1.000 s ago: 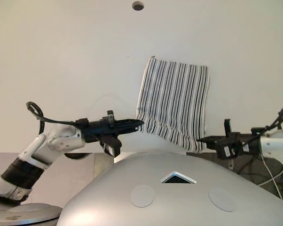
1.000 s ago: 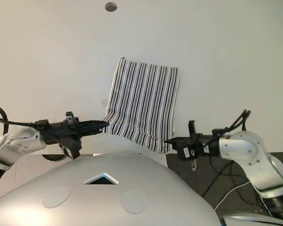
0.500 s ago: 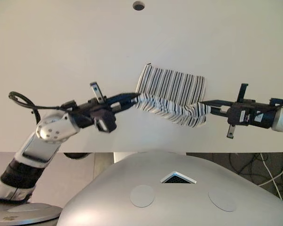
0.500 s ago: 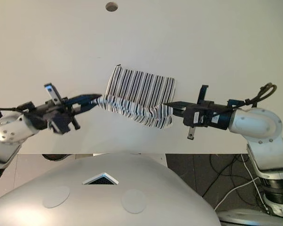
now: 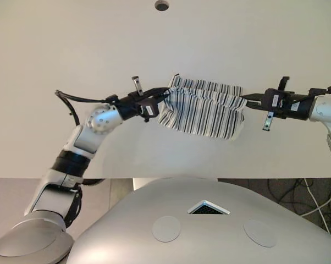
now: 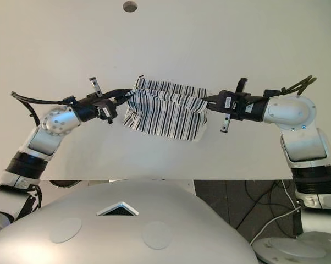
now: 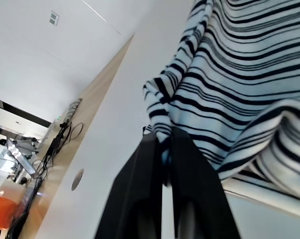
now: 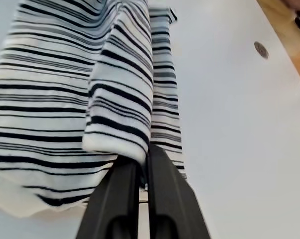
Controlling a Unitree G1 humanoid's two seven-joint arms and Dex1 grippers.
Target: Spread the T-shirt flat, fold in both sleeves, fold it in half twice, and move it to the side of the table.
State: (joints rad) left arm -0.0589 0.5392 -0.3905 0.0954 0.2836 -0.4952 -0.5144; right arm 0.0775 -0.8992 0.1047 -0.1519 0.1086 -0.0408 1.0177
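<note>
White table (image 5: 72, 55), round grommet (image 5: 161, 5) at far edge, striped T-shirt (image 5: 201, 113) perhaps partly on it

The T-shirt (image 5: 201, 113) is soft striped cloth, and it looks wrinkly. The table (image 5: 99, 44) is white, smooth and not shiny. The left gripper (image 7: 163, 135) and the right gripper (image 8: 142, 155) look like smooth, dull black plastic.

Bright, even light casts faint, soft shadows on the table (image 5: 55, 49).
</note>
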